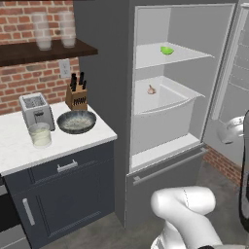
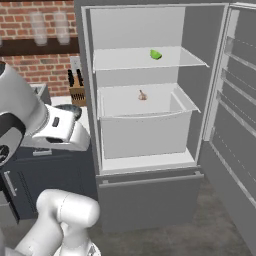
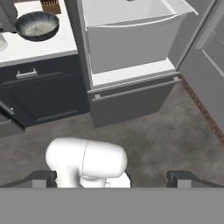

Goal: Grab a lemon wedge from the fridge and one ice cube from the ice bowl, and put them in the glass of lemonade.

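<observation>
1. The tool [image 3: 111, 177] hangs fully spread, empty, well short of the fridge [image 1: 104, 63].
2. The lemon wedge [image 1: 167, 50] sits on the upper shelf.
3. It's tiny; a careless reach could knock it backward.

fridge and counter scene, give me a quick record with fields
fridge: door open, pale shelves and drawer showing
lemon wedge: on the upper shelf, untouched
garlic-like bulb: on the lower shelf, above the drawer
ice bowl: on the counter beside the toaster
glass of lemonade: in front of the toaster
knife block: behind the bowl, at the brick wall
gripper: open, empty, away from the shelf
</observation>
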